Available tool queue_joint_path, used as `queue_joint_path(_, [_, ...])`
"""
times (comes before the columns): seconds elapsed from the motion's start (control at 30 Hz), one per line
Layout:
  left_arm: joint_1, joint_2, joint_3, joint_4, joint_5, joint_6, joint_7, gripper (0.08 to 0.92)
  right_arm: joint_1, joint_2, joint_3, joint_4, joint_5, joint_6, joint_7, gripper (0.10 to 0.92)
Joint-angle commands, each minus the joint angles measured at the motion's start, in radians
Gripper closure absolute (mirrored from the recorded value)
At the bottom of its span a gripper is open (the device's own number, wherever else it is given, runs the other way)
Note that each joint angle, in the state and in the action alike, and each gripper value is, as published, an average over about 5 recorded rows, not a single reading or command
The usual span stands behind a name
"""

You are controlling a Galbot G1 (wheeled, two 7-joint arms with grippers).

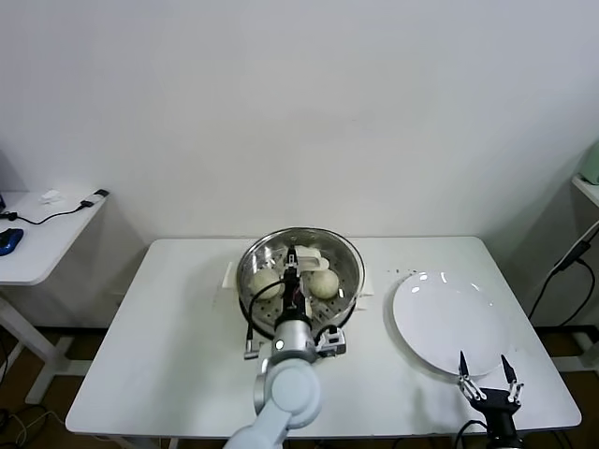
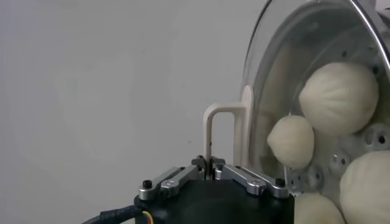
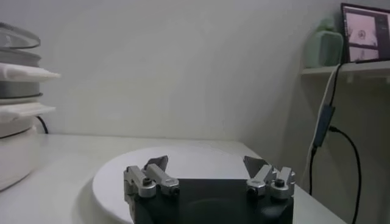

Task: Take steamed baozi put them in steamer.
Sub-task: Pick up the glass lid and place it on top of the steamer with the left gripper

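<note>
The steamer (image 1: 348, 271) stands at the table's middle on a white pot (image 3: 15, 152). A round glass lid (image 1: 301, 237) lies over it. Under the glass show the steamed baozi (image 1: 265, 282) (image 1: 324, 283); several cream buns (image 2: 339, 97) (image 2: 291, 141) are seen through the lid (image 2: 274, 79) in the left wrist view. My left gripper (image 1: 292, 272) (image 2: 209, 163) is shut on the lid's white handle (image 2: 219, 122). My right gripper (image 1: 485, 369) (image 3: 207, 161) hangs open at the near edge of the white plate (image 1: 449, 318), holding nothing.
The flat white plate (image 3: 183, 159) lies right of the steamer (image 3: 15, 58) and bears nothing. A side table with cables (image 1: 37, 234) stands at the far left. A shelf with a screen (image 3: 365, 30) and a hanging cable (image 3: 323, 122) is at the right.
</note>
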Motion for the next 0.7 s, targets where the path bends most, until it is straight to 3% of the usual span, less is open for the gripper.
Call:
queue_joint_path(0.03, [-0.007, -0.006, -0.008, 0.061, 0.018, -0.001, -0.018, 0.862, -0.004, 0.001, -0.002, 0.001, 0.001, 0.011, 0.0, 0.203])
queue_joint_path(0.33, [-0.005, -0.001, -0.021, 0.076, 0.023, -0.006, -0.043, 0.862, -0.007, 0.009, -0.004, 0.003, -0.018, 0.025, 0.0, 0.203])
queue_joint_path(0.7, [-0.004, 0.018, -0.005, 0.026, -0.006, -0.011, -0.008, 0.829, -0.009, 0.006, -0.001, 0.003, -0.021, 0.025, -0.004, 0.203])
